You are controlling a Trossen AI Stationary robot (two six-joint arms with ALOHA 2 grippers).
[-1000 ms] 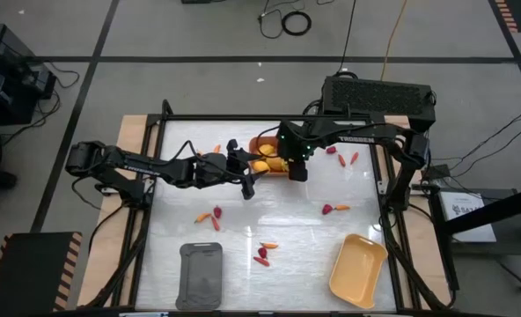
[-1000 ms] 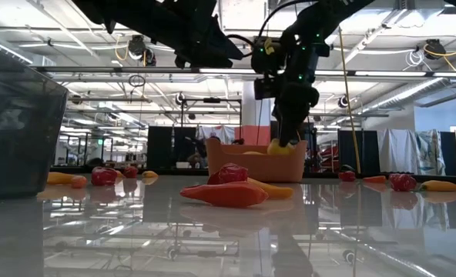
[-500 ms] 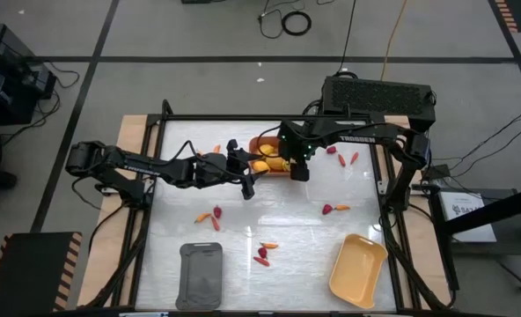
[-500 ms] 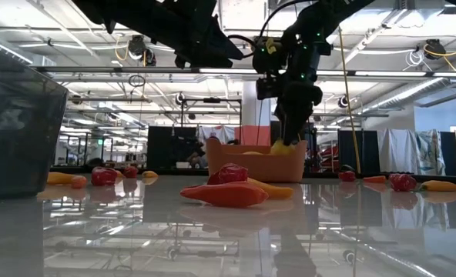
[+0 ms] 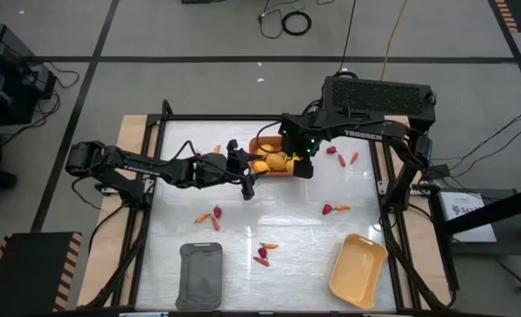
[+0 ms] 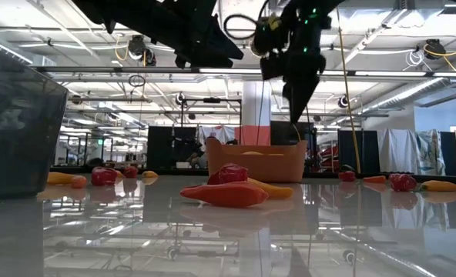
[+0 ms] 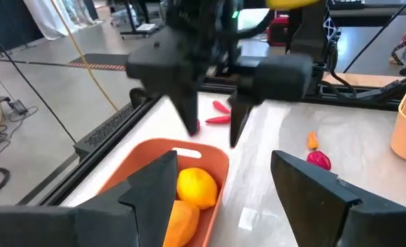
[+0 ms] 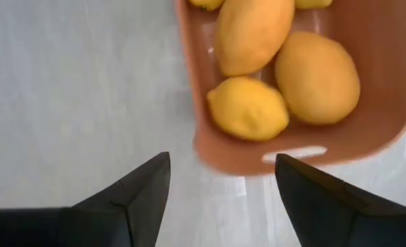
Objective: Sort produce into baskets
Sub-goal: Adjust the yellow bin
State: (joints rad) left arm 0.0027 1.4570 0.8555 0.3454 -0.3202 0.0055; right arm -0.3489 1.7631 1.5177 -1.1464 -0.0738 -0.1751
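right gripper: we see it spread wide, empty, above orange basket
lemons: in basket
left gripper: wide, empty, beside basket

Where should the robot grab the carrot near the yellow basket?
Across its thin middle, coming straight down from above. The carrot lies flat and is long and narrow. A berry sits by one end, so stay off that end.

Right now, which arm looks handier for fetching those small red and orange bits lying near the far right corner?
Probably the right. Its open right gripper hangs empty beside the orange-brown basket, close to the red and orange pieces. The left gripper sits on the basket's other side, farther away.
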